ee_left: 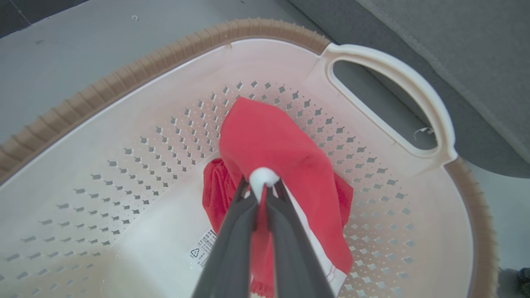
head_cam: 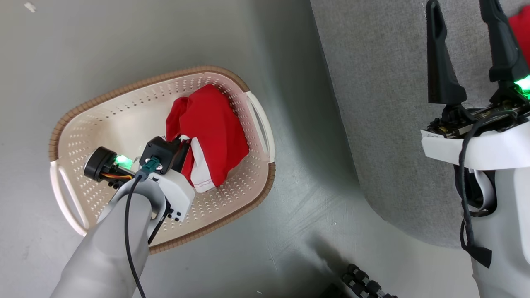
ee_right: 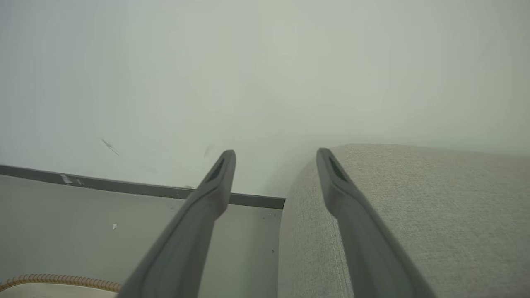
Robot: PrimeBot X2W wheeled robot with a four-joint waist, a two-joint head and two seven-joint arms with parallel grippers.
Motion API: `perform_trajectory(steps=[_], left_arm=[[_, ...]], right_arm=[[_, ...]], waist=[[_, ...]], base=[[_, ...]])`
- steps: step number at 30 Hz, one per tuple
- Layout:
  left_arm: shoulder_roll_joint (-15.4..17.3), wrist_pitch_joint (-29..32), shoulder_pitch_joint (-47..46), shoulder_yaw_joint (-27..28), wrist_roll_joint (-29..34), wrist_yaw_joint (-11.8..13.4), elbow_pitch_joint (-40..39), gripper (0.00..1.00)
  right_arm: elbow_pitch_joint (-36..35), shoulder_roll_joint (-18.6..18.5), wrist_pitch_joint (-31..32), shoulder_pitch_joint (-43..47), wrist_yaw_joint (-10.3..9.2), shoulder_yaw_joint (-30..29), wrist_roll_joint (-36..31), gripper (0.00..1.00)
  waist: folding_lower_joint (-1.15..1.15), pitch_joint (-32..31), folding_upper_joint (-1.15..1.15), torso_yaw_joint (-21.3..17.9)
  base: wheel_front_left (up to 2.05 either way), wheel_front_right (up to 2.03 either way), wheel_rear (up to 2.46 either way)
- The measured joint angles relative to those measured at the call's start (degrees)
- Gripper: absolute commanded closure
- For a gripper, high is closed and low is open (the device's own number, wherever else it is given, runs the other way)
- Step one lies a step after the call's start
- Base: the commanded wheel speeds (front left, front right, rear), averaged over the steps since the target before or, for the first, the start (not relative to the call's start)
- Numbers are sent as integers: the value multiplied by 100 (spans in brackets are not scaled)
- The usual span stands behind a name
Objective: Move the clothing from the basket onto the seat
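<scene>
Left gripper (ee_left: 261,190) pinched shut on clothing (ee_left: 281,149) edge in basket (ee_left: 124,82). Thin bite, may slip on lift. Right gripper (ee_right: 276,155) wide, empty, by seat (ee_right: 414,207).

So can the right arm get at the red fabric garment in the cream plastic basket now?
Probably not easily. The right tool hangs open by the grey woven-fabric seat, well away from the cream perforated plastic basket, and the left tool is shut on the red fabric garment inside it.
</scene>
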Motion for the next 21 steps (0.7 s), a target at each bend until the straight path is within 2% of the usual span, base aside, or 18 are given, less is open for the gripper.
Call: perform_trajectory(steps=[10, 21], left_arm=[[3, -12, 41, 376, -242, 89, -1007, 100], [30, -18, 493, 711, -318, 197, -2034, 100]], right_arm=[[300, -2, -1, 1, 0, 5, -163, 0], [504, -8, -1, 14, 0, -24, -331, 0]], waist=[[0, -320, 0, 252], [0, -812, 0, 542]], base=[[0, 0, 0], [0, 0, 0]])
